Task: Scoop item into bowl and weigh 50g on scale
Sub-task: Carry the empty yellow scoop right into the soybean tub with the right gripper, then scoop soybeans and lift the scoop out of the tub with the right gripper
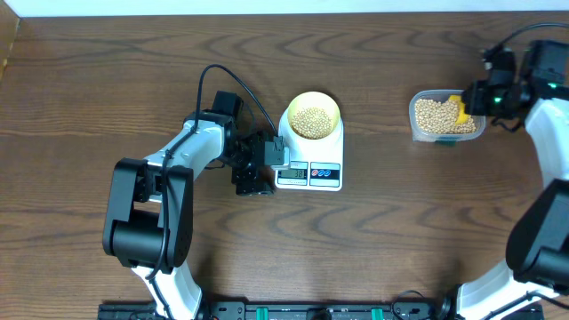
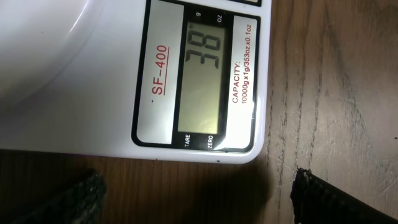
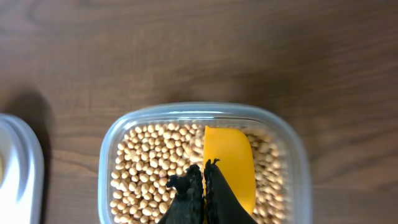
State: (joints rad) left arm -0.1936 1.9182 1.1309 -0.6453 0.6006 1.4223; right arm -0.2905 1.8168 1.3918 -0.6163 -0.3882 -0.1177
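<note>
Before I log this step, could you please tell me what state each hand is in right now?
Left hand: open, holding nothing, by the scale.
Right hand: closed on the yellow scoop, in the tub of beans.

Robot lab bench: two arms (image 1: pixel 147 209) over a wood-grain table (image 1: pixel 80 107).

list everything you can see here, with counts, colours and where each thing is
table: one, dark brown wood, under everything
scale: one, white, centre of table, display reads 38
bowl: one, pale yellow-green, on the scale
tub: one, clear plastic, toward the right arm, apart from the scale
beans: many, tan, a heap in the bowl, more in the tub
scoop: one, yellow, in the tub on the beans
left fingers: two, black, open, at the scale's display edge
right fingers: two, black, shut on the scoop
</note>
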